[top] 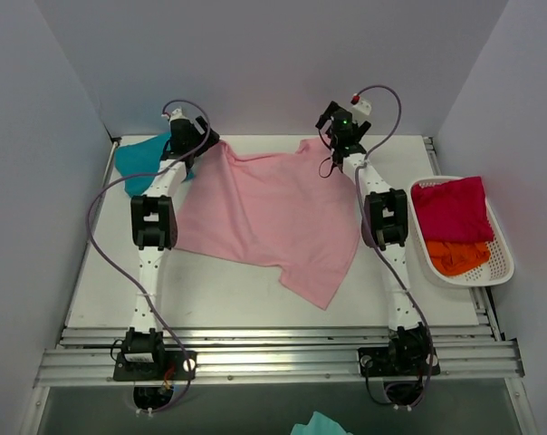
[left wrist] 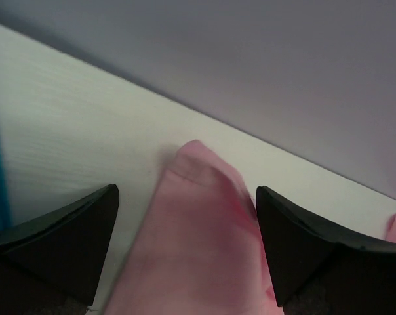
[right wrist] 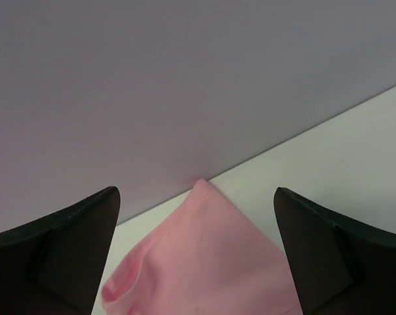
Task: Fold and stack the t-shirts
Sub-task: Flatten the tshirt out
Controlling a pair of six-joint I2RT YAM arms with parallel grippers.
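**A:** Which step are you on?

**B:** Laying out. The large light pink soft cloth t-shirt [top: 264, 213] is spread over the middle of the white table [top: 219, 290], with 2 corners near the far edge.

**A:** Your grippers?

**B:** My left gripper [left wrist: 186, 191] and right gripper [right wrist: 196, 191] both stand released, a pink corner lying loose between each one's fingers.

**A:** The others?

**B:** The teal-blue t-shirt [top: 139, 159] sits at the far-left corner. The magenta-red t-shirt [top: 450, 208] and the orange t-shirt [top: 455, 256] lie in the white plastic basket [top: 506, 254] at the right edge.

**A:** Next?

**B:** I judge the first fold: grip 1 edge with both grippers and carry it across evenly.
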